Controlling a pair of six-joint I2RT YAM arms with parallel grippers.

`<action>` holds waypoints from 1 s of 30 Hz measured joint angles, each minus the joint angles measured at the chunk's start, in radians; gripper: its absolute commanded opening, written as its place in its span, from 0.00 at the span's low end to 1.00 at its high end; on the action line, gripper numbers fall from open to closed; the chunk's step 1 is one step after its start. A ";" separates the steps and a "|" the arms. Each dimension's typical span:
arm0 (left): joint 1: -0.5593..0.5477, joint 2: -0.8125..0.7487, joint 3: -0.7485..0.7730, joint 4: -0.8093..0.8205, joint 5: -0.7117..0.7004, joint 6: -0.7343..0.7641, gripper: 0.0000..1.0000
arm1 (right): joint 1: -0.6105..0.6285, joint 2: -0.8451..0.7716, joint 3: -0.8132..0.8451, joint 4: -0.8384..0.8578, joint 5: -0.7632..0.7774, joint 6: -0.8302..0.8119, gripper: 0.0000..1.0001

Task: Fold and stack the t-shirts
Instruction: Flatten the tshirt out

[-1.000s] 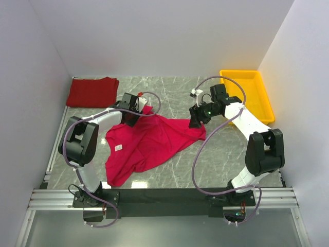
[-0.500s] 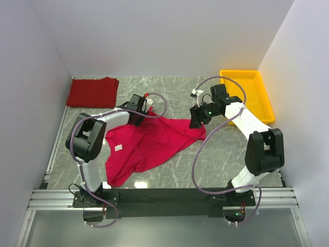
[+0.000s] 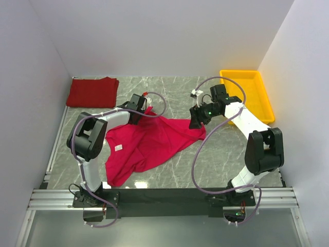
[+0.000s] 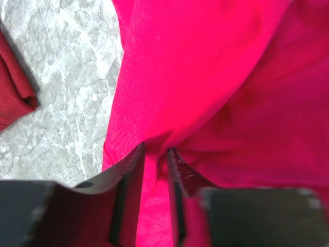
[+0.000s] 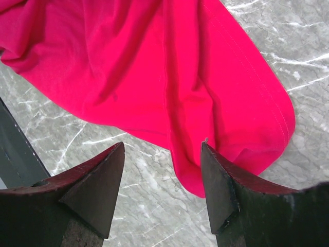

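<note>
Crimson t-shirt point(image 3: 149, 143) lies unfolded and rumpled on the marble-pattern table point(image 3: 216, 157), a bit left of centre. Its small white neck label point(image 3: 119, 147) faces up near the cloth's left edge. One end reaches toward the near-left of the table, and the far-right corner bunches into a rounded fold.

Darker red t-shirt point(image 3: 92, 91) sits folded flat in the far-left corner. It is apart from the crimson one, with bare table between them in the left wrist view.

Left gripper point(image 4: 156, 149) is down on the far peak of the crimson t-shirt. Its fingers point(image 4: 131, 177) stand close together with a ridge of cloth between them, not yet pinched, and creases fan out from the tips, so we read it as still closing on the fabric.

Right gripper point(image 5: 162, 146) hangs over the shirt's far-right corner. The jaws are spread wide and nothing is in them; the rounded fold and some bare table show in the gap below. We can't tell from these views whether the tips touch the cloth.

Yellow tray point(image 3: 250, 85) sits in the far-right corner just beyond the right arm, well apart from both shirts. Purple cables point(image 3: 195, 167) loop off each arm — the right one arcs over the table near the shirt's right corner.
</note>
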 measured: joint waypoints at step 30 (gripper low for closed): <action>0.096 -0.183 0.006 -0.030 0.102 -0.045 0.01 | 0.004 0.041 -0.002 -0.130 0.137 -0.201 0.68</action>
